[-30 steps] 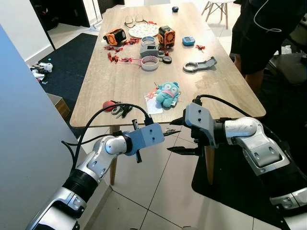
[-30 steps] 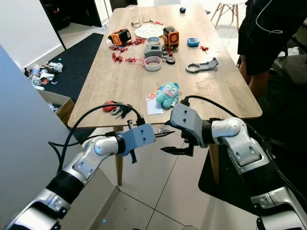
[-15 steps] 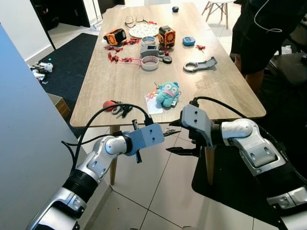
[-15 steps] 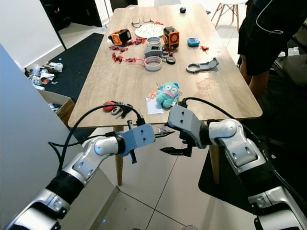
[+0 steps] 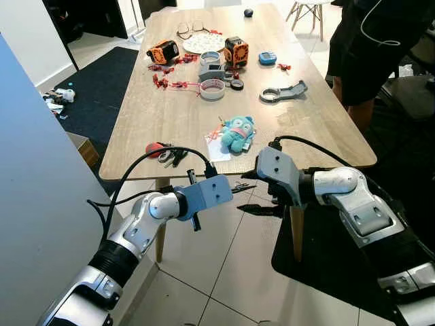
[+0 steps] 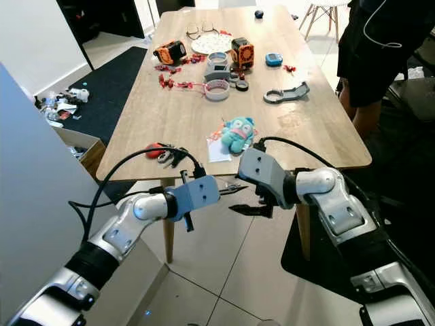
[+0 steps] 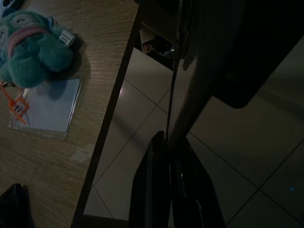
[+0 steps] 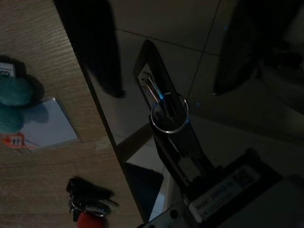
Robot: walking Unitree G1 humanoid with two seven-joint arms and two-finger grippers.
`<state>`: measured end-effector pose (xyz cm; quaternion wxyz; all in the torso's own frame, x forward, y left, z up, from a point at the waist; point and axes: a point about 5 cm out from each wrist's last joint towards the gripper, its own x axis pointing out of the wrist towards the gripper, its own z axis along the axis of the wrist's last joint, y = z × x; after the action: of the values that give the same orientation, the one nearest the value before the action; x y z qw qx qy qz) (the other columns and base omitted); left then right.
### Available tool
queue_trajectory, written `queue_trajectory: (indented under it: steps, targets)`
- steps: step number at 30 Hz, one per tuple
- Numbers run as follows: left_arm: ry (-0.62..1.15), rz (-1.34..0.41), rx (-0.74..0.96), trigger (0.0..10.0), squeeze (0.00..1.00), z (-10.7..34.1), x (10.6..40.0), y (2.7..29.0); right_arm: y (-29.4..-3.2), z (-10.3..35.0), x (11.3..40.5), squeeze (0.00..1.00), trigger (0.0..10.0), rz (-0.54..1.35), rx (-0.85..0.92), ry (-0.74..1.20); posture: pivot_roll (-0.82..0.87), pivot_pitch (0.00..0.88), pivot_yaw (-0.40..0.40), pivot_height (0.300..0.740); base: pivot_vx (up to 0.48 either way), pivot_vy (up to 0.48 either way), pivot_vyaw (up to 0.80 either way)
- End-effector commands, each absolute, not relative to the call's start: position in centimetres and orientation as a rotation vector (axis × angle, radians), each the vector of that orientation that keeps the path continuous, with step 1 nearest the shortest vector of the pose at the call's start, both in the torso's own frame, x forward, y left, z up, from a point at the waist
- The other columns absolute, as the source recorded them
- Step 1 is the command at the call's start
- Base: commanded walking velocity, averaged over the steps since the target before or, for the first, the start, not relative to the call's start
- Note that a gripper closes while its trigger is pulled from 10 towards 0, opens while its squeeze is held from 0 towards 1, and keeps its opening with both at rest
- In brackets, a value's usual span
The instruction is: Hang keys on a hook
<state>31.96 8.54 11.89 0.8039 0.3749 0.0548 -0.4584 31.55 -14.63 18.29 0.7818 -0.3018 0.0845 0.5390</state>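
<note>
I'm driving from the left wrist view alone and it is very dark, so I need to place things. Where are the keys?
Observer: The keys, with a red fob, lie on the table near its front edge, to the robot's left of the plush toy.
Operator: Is the right gripper near them?
Observer: No. The right gripper is off the table's front edge, over the floor tiles, open, facing the left gripper.
Operator: Anyone close by?
Observer: A person in dark clothes stands at the table's right side.
</note>
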Motion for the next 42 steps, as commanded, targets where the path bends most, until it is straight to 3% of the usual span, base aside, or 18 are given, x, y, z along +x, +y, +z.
queue_trajectory:
  steps: [1,28,29,40,41,42]
  targets:
    - [0.134,-0.975,0.813,10.0,0.00,11.7,31.8,9.2,-14.3,18.4,31.5,0.00,0.0,1.180,-0.641,0.167,-0.09,0.092,0.045,0.740,0.000,0.000,0.00]
    - [0.134,-0.927,0.747,10.0,0.00,11.7,32.2,9.2,-14.6,18.9,31.7,0.00,0.0,1.153,-0.689,0.149,-0.10,0.091,0.046,0.740,0.000,0.000,0.00]
    - [0.129,-0.909,0.723,10.0,1.00,11.9,32.4,9.3,-14.6,18.9,31.8,0.00,0.0,1.151,-0.691,0.147,-0.10,0.090,0.046,0.740,0.000,0.000,0.00]
    - [0.148,-0.855,0.646,10.0,1.00,11.8,32.7,10.5,-14.7,18.9,31.4,0.00,0.0,1.181,-0.678,0.159,-0.09,0.089,0.045,0.740,0.000,0.000,0.00]
    - [0.160,-0.833,0.639,10.0,0.95,11.5,32.8,11.1,-14.6,18.9,31.1,0.00,0.0,1.212,-0.659,0.162,-0.09,0.089,0.044,0.740,0.000,0.000,0.00]
    - [0.174,-0.812,0.634,10.0,0.39,11.3,32.9,11.6,-14.4,18.9,30.8,0.00,0.0,1.235,-0.640,0.160,-0.09,0.089,0.044,0.740,0.000,0.000,0.00]
